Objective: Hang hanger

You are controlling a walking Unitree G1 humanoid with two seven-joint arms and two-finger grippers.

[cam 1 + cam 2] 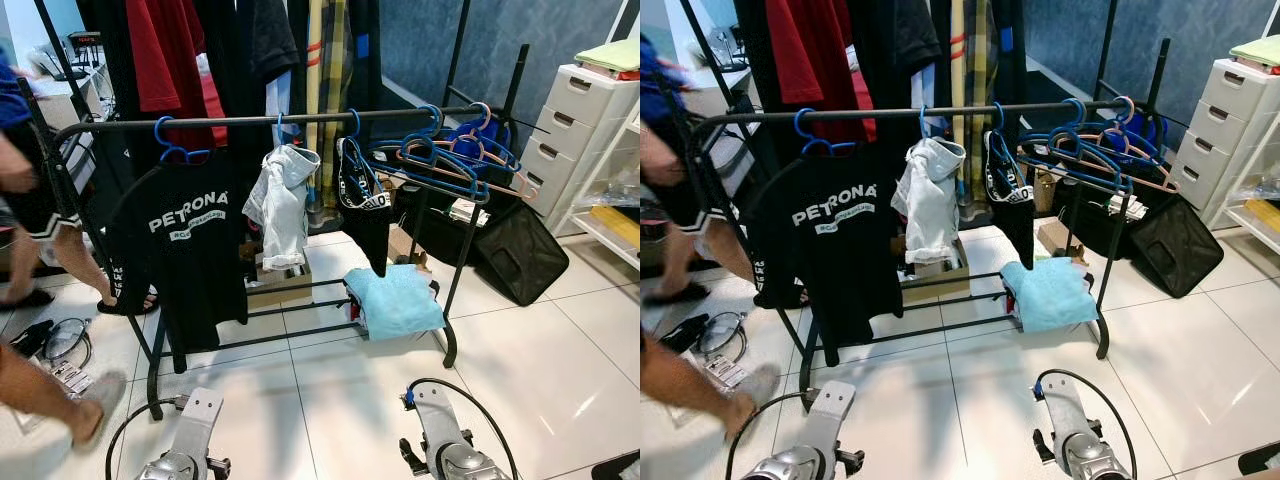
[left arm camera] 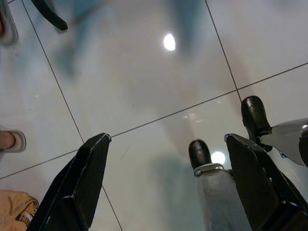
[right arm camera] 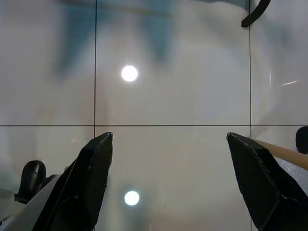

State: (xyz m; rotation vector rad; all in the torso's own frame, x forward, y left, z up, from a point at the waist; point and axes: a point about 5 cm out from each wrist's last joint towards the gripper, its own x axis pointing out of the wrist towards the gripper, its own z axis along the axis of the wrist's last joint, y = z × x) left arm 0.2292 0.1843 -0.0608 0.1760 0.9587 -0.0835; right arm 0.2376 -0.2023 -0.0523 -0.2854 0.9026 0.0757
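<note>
— Hangers?
— Spare hangers (image 1: 455,160) bunched at the right end of the rack rail (image 1: 250,121).
— Your fingers?
— Left gripper (image 2: 166,185) and right gripper (image 3: 168,180): spread apart, nothing held, pointing at the floor tiles (image 3: 168,86).

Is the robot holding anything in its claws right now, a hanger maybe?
Nothing is held. The left gripper and right gripper both hang open over bare floor tiles; the hangers sit on the rack's rail.
</note>
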